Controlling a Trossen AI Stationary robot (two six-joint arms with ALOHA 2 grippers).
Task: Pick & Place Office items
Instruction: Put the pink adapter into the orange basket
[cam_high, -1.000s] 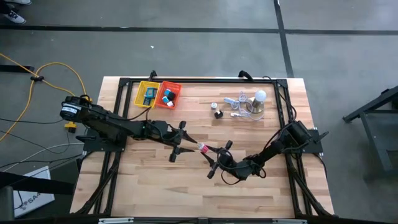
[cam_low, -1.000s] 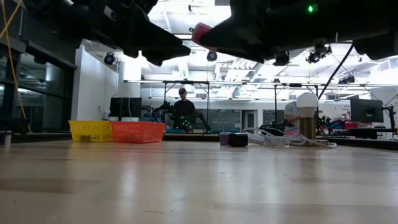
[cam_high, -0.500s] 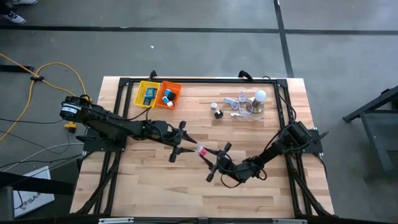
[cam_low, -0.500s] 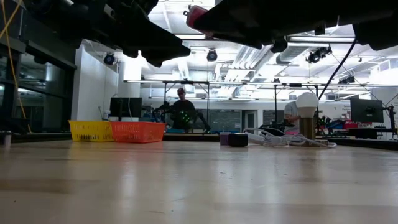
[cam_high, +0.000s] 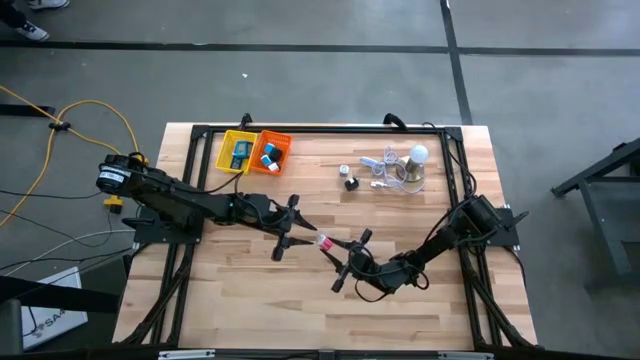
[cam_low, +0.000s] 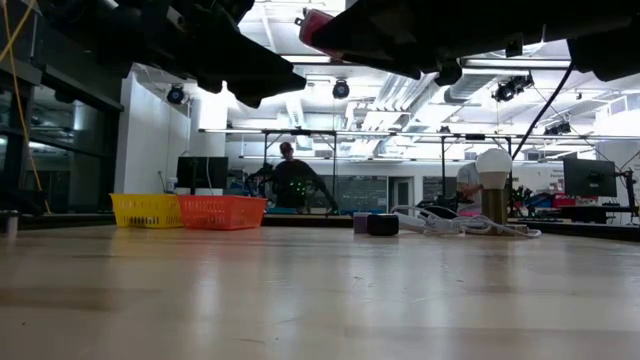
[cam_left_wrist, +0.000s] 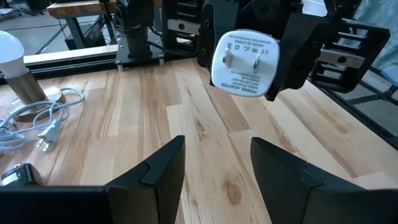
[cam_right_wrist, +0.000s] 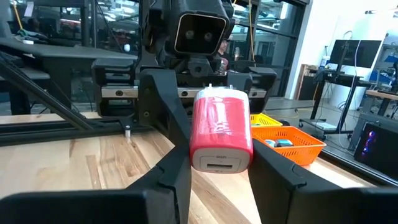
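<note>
1. High view: the right claw (cam_high: 335, 250) sits near the middle of the counter (cam_high: 300, 300), clamped on a pink-and-white plug adapter (cam_high: 325, 242). The left claw (cam_high: 288, 231) faces it from about nine o'clock, fingers apart, its tips just beside the adapter. A second ago the right claw was slightly farther toward three o'clock; it has edged toward the left arm, and over the last half second almost nothing has moved. I judge this a handover about to happen.

2. High view, far side: the yellow basket (cam_high: 237, 152) and the orange basket (cam_high: 270, 153) stand at about eleven o'clock, each holding small items. A light bulb (cam_high: 418, 155) and a white cable (cam_high: 385, 165) lie at about one o'clock, with two small pieces (cam_high: 349, 178) beside them.

3. Low view: both arms hang dark overhead; the adapter (cam_low: 317, 22) shows pink, higher and farther toward nine o'clock than a second ago. A person (cam_low: 290, 180) sits far behind.

4. Left wrist view: the adapter's white pronged face (cam_left_wrist: 244, 62) hangs beyond the spread fingers (cam_left_wrist: 155, 168), not yet between them.

5. Right wrist view: the adapter (cam_right_wrist: 219, 130) is gripped at both sides.
</note>
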